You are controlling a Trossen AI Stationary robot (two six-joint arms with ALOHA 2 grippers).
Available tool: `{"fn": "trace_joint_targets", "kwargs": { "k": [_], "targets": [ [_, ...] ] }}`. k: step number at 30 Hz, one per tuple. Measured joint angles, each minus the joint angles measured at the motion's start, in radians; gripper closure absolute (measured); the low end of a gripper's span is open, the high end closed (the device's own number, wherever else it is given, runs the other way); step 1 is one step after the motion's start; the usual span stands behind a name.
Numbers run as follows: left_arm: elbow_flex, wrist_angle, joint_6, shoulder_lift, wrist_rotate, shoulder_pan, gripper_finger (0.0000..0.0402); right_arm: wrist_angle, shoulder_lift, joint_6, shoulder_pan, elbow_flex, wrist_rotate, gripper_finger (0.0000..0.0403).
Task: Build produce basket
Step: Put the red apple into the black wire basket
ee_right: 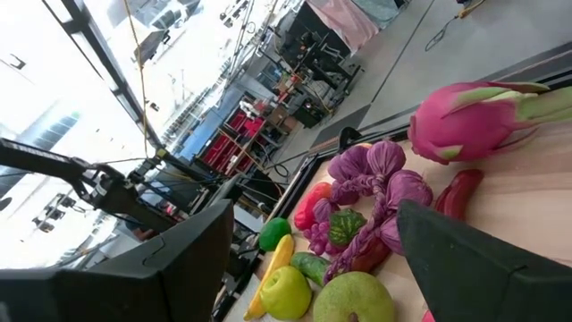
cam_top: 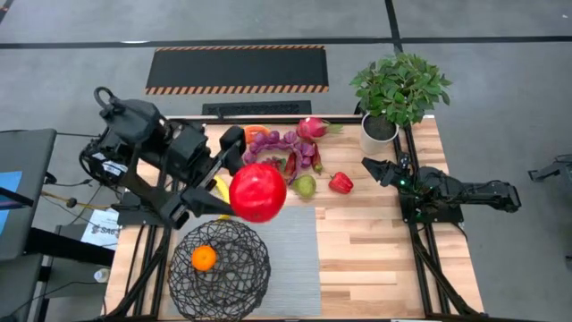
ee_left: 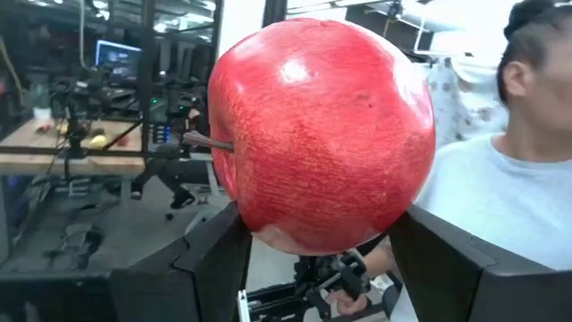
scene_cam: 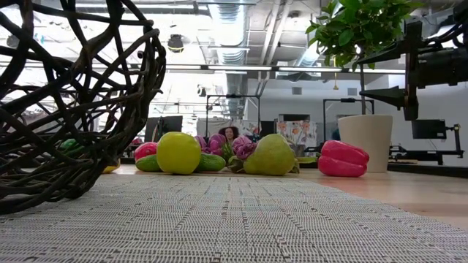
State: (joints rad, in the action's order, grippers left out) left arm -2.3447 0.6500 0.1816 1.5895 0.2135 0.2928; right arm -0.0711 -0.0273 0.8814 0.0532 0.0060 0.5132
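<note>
The left gripper [ee_left: 317, 255] pinches a red apple [cam_top: 257, 191] above the table, its stem [ee_left: 207, 141] pointing sideways, while the right gripper [cam_top: 368, 168] waits spread near the plant pot [cam_top: 377, 134].

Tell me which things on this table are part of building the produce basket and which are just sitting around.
Part of the job:
wire basket
orange, already inside it
red apple, held by the left gripper
green pear
red pepper
dragonfruit
purple grapes

Just lying about:
potted plant
grey mat
</note>
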Motion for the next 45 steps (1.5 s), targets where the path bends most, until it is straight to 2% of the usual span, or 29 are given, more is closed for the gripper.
{"fn": "trace_joint_targets", "kwargs": {
  "k": [8,18,22,26,30,35,38,42,45],
  "targets": [
    [0.000,-0.024,-0.034,0.003,0.006,0.072,0.0171,0.000,0.000,0.000,0.000,0.000,0.000,0.0069],
    [0.000,-0.021,-0.039,0.003,0.138,0.090,0.0171,0.000,0.000,0.000,0.000,0.000,0.000,0.0069],
    [0.000,0.026,0.010,0.003,0.138,0.090,0.0171,0.000,0.000,0.000,0.000,0.000,0.000,0.0069],
    [0.000,0.140,0.163,0.003,0.047,0.090,0.0171,0.000,0.000,0.000,0.000,0.000,0.000,0.0069],
    [0.000,0.318,0.397,0.003,-0.052,0.089,0.0171,0.000,0.000,0.000,0.000,0.000,0.000,0.0069],
    [0.000,0.735,0.759,0.005,-0.252,0.112,0.0171,0.000,0.000,0.000,0.000,0.000,0.000,0.0069],
    [0.020,0.935,0.938,0.013,-0.305,0.128,0.0171,0.000,0.000,0.000,0.000,0.000,0.000,0.0069],
    [0.117,0.849,0.946,0.010,-0.278,0.147,0.0171,0.000,0.000,0.000,0.000,0.000,0.000,0.0069],
    [0.149,0.888,0.948,0.015,-0.270,0.162,0.0171,0.000,0.000,0.000,0.000,0.000,0.000,0.0069]
  ]
}}
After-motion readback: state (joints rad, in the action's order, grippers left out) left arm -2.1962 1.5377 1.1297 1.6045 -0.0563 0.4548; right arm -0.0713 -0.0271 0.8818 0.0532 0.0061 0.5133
